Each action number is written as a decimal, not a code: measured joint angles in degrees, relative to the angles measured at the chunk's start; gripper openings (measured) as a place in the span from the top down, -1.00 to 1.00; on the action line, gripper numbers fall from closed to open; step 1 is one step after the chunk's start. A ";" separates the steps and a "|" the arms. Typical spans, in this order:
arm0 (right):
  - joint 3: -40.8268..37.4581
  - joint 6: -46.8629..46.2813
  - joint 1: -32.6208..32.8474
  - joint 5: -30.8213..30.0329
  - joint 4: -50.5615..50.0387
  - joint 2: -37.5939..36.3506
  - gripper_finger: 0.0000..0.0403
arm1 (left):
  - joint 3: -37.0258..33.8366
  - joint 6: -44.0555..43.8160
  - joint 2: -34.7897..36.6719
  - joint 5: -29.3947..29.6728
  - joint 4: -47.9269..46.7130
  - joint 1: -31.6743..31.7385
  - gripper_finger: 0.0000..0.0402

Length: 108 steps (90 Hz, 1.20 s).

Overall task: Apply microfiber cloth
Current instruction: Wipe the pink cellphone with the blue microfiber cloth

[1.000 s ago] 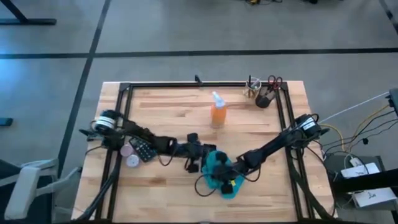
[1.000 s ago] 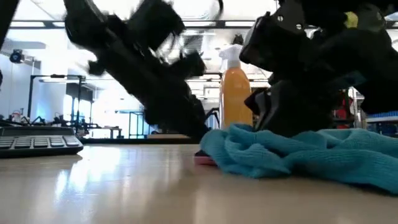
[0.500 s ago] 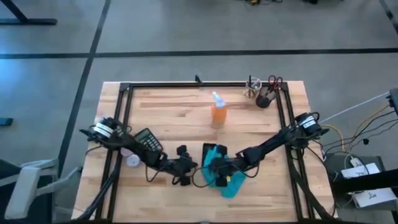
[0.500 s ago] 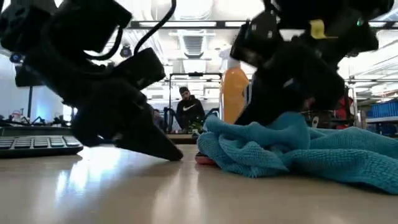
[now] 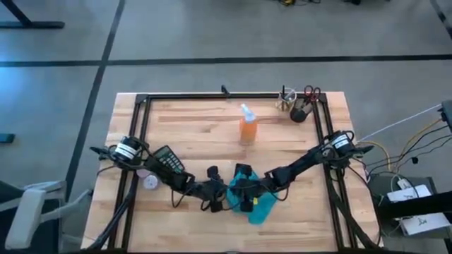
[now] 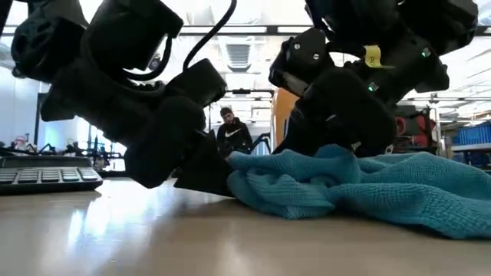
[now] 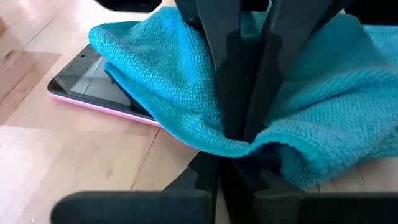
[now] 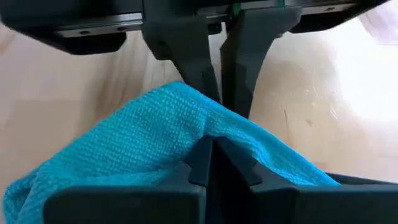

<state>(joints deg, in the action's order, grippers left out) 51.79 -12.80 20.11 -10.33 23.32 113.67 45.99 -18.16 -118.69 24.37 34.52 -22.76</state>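
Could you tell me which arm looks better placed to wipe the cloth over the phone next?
Probably the left. The left gripper is shut on the microfiber cloth right beside the phone, whose screen is partly uncovered. The right gripper also pinches a fold, with only a dark edge of the phone showing in its view.

Four cameras, all meeting on one soft turquoise-blue microfiber cloth (image 5: pixel 251 201).

From above we look straight down on the whole pale wooden plank table (image 5: pixel 191 120); at table-top height we look level across it into the room, very near the cloth (image 6: pixel 368 188). Our left wrist camera looks along its dark fingers (image 7: pixel 214 68), close onto the cloth (image 7: pixel 168 81) and a pink-edged black phone (image 7: pixel 93 81); our right wrist camera sits equally close over the cloth (image 8: pixel 143 143).
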 joint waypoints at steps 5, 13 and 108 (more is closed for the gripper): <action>0.06 0.48 -0.10 5.48 1.08 -0.19 0.99 | -0.11 -0.14 0.01 -0.05 0.10 0.06 1.00; -0.14 0.63 0.24 14.82 0.13 -1.08 0.99 | -0.41 -0.41 0.10 -0.24 0.19 0.17 1.00; -1.73 -4.55 5.07 6.67 -21.47 -10.54 0.99 | 6.40 12.49 -4.14 -3.95 6.15 9.91 1.00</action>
<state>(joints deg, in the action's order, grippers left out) 50.06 -17.35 25.18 -3.66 1.84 103.12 52.39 -5.67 -122.83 20.43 40.68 -12.84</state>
